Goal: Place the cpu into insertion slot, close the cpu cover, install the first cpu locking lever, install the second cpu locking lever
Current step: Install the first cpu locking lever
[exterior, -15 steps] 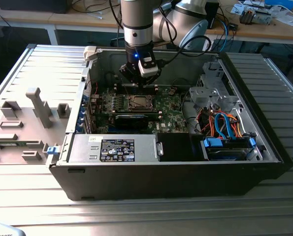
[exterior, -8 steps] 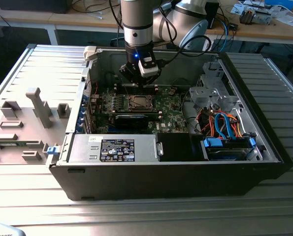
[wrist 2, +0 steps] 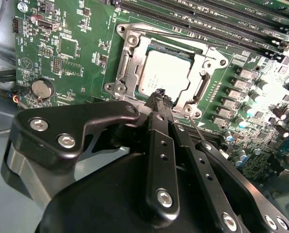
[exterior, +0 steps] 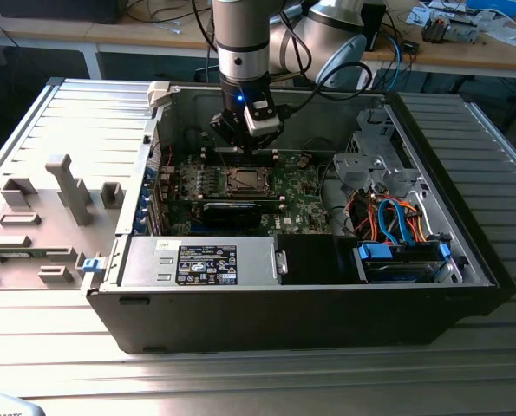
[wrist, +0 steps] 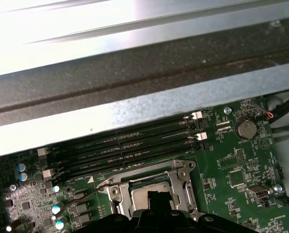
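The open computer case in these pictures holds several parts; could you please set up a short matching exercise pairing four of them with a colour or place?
Things:
1. cpu
2. motherboard
3. gripper
4. coin cell battery

Descriptions:
A. green board with long memory slots
B. black, fingertips close together just over the socket's edge
C. dull silver square seated inside the cpu cover
D. round silver disc near the board's edge

Pairs: 1-C, 2-A, 3-B, 4-D
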`<action>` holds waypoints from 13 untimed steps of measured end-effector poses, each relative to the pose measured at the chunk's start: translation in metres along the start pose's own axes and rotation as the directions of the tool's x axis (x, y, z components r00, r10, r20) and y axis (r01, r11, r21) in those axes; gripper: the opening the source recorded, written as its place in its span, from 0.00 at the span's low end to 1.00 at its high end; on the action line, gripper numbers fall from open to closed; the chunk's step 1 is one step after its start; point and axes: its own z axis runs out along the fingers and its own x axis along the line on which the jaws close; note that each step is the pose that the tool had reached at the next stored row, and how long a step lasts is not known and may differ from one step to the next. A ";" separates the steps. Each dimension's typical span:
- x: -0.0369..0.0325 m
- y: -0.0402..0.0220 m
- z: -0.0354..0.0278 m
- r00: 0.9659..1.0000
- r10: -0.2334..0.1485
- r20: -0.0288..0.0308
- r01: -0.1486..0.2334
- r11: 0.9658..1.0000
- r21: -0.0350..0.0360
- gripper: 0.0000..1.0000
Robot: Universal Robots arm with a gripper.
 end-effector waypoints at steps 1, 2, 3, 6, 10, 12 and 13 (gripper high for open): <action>0.0000 0.0000 0.0000 1.000 -0.001 0.000 0.001 1.000 0.000 0.11; 0.0000 0.0000 0.0000 1.000 -0.002 0.000 0.002 1.000 0.000 0.11; 0.0000 0.0000 0.0000 1.000 -0.003 0.000 0.003 1.000 0.000 0.11; 0.0000 0.0000 0.0000 1.000 -0.006 0.000 0.006 1.000 0.000 0.11; 0.0000 0.0000 0.0000 1.000 -0.019 0.000 0.019 1.000 -0.002 0.11; 0.0000 0.0000 0.0000 0.999 -0.037 0.000 0.037 0.999 -0.003 0.11; 0.0000 0.0000 0.0000 0.999 -0.038 0.000 0.038 0.999 -0.003 0.11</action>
